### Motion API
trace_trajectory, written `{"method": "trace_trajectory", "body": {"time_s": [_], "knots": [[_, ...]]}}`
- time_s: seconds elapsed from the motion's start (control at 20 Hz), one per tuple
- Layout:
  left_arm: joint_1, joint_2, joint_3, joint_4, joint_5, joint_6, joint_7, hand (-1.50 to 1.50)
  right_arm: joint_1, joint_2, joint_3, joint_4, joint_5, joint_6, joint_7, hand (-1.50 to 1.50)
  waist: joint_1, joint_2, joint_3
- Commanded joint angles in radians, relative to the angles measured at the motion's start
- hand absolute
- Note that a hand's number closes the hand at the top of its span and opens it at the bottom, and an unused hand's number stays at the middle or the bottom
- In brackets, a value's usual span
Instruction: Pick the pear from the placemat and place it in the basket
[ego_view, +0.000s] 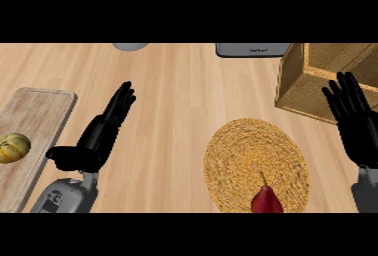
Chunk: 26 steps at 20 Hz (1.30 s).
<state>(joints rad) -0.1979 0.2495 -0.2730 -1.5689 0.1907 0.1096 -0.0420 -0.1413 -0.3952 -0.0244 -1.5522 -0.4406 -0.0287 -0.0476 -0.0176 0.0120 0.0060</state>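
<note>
In the head view, a light wooden bench (177, 100) is seen from steeply above. A round woven placemat (255, 160) lies on it right of centre, toward the lower edge. The pear (267, 200), dark red with a thin stem pointing up the view, rests on the near part of the placemat, partly cut off by the lower edge of the scene. Nothing touches it.

The basket (306, 82), a woven box with straight walls and an open top, stands at the upper right, just beyond the placemat and apart from it. Its right side is partly hidden.

The right hand (354, 122) is held at the right edge, fingers straight and spread, pointing up the view; it overlaps the basket's near corner and holds nothing. The left hand (100, 132) is seen left of centre, fingers straight and together, pointing up and slightly right, the thumb stretched out to the left; it too is empty. Both hands are well apart from the pear.

A pale wooden cutting board (37, 115) lies along the left edge, with a small yellow-green squash (13, 147) on it. At the upper edge, a grey rounded object (131, 46) and a grey flat-edged object (251, 50) are partly shown; what they are cannot be told.
</note>
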Motion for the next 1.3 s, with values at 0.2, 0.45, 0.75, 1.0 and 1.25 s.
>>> {"method": "trace_trajectory", "body": {"time_s": [0.2,0.45,0.75,1.0,1.25], "knots": [[0.002,0.2,0.113,0.001,-0.112,0.016,0.009,0.0,0.011,0.031,0.285,-0.273,0.253,0.086,-0.189,1.5,0.046,-0.035,-0.007],[0.009,0.196,0.103,0.033,-0.14,0.032,0.018,0.0,0.107,0.306,0.576,-0.3,0.392,-0.038,-0.332,1.5,0.029,-0.027,-0.007],[0.023,0.24,0.155,0.042,-0.124,0.021,0.02,0.0,0.23,0.312,0.697,-0.329,0.825,-0.379,-0.357,-1.5,-0.03,-0.04,-0.011],[0.053,0.262,0.183,0.043,-0.127,0.033,0.022,0.0,0.291,0.182,0.598,-0.414,1.122,-0.48,-0.149,-1.5,-0.08,-0.052,-0.02],[0.071,0.267,0.196,0.027,-0.122,0.04,0.032,0.0,0.384,-0.026,0.542,-0.459,1.378,-0.338,0.02,-1.5,-0.092,-0.052,-0.026]]}}
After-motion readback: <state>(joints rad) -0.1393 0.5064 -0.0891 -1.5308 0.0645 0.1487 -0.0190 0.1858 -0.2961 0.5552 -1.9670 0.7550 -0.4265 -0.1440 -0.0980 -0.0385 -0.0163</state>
